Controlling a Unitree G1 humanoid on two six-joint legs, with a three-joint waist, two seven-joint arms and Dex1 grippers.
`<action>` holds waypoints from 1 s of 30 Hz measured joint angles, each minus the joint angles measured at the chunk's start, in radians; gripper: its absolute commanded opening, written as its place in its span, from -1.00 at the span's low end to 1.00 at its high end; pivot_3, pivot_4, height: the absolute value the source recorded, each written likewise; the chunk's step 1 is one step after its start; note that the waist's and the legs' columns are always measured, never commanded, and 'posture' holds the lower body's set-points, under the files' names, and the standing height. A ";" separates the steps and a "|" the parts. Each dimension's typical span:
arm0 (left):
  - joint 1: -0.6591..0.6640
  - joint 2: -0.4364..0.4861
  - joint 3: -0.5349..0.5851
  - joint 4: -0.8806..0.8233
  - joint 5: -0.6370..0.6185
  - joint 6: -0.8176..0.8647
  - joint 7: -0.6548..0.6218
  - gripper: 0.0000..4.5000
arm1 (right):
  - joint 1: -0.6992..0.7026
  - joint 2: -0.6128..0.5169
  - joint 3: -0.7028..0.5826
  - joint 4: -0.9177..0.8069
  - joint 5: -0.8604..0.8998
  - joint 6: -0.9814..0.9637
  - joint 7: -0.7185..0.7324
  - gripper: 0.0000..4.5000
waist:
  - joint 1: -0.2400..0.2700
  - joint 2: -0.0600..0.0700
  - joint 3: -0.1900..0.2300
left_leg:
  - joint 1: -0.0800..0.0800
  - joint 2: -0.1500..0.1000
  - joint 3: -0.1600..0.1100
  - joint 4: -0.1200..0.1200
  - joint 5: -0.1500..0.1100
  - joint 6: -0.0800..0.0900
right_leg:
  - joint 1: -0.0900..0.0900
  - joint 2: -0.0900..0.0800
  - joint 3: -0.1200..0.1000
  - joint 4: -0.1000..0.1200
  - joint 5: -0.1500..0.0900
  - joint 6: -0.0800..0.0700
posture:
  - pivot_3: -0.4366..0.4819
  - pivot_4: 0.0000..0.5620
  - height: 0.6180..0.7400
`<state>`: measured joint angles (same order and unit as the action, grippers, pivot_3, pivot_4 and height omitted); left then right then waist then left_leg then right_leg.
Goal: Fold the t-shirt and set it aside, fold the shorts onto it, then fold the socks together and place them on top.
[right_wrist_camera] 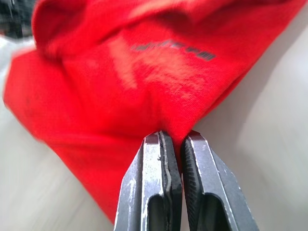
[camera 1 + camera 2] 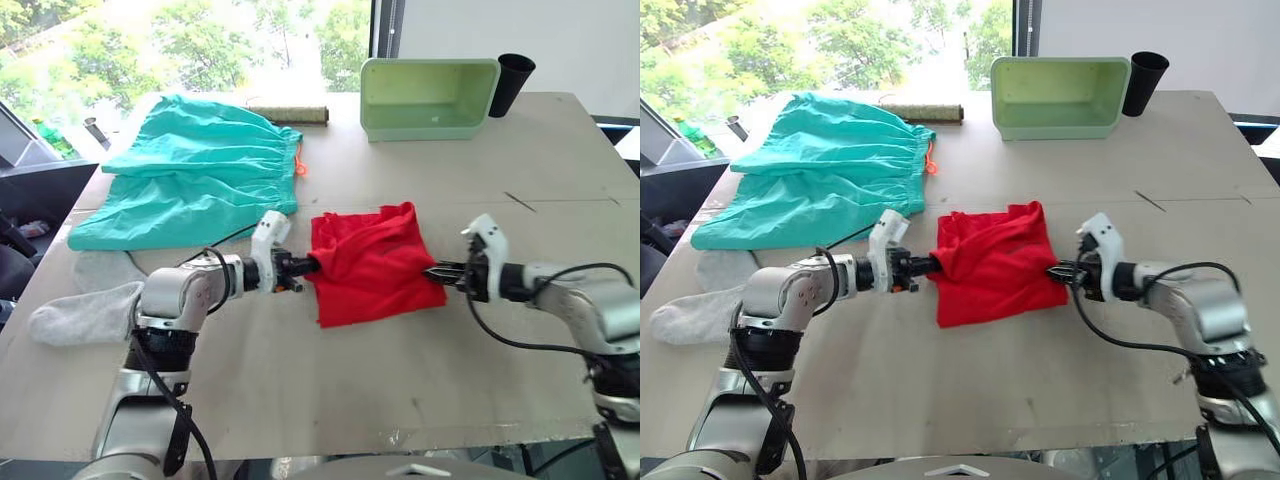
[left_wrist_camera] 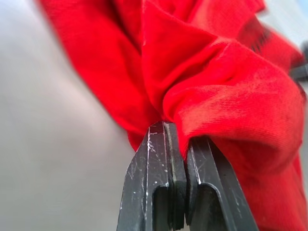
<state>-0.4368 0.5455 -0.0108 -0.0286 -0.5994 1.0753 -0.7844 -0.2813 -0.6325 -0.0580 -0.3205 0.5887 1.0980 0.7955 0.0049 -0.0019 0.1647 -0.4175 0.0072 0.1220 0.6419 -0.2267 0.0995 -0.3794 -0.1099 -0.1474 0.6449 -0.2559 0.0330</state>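
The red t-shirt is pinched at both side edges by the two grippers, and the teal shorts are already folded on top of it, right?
Not quite. The grippers do pinch the t-shirt, but the left eye view shows the shorts lying apart, spread on the table beyond the left gripper, not on it. The right gripper holds the opposite edge.

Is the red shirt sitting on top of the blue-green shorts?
No, the t-shirt lies on bare table, apart from the shorts.

head stereo: high, facing forward-down over table (image 2: pixel 330 380) | wrist cams: close along fingers | shared: t-shirt (image 2: pixel 372 262)
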 measured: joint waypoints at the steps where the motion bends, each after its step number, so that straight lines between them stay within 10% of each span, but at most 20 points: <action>1: 0.004 -0.001 0.000 -0.005 -0.008 0.009 -0.001 -0.66 | 0.025 -0.012 -0.011 -0.024 0.018 0.021 0.000 -1.00 | 0.001 0.000 0.000 | 0.000 0.000 0.000 -0.001 0.000 0.000 | 0.000 0.000 0.000 0.000 0.000 0.000 | -0.05 -0.47 1.00; 10: 0.004 -0.040 0.061 -0.028 -0.042 0.012 0.049 0.99 | 0.188 0.000 -0.137 -0.215 0.166 0.158 -0.107 -1.00 | 0.009 0.000 0.000 | 0.000 0.000 -0.001 -0.002 0.000 0.000 | 0.000 0.000 -0.001 -0.001 0.000 0.001 | -0.05 -0.47 1.00; 30: -0.039 -0.188 0.231 0.034 -0.070 -0.005 0.394 0.99 | 0.244 -0.029 -0.032 -0.184 -0.009 -0.207 -0.125 -1.00 | 0.008 0.001 -0.001 | 0.002 0.001 -0.001 -0.002 0.002 -0.002 | 0.001 0.002 -0.001 -0.001 -0.001 0.003 | -0.05 -0.47 1.00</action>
<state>-0.4762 0.3574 0.2201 0.0051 -0.6692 1.0705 -0.3903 -0.0369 -0.6615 -0.0902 -0.5044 0.5794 0.8912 0.6705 0.0129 -0.0013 0.1640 -0.4159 0.0078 0.1210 0.6398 -0.2251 0.0977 -0.3786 -0.1082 -0.1486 0.6440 -0.2572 0.0360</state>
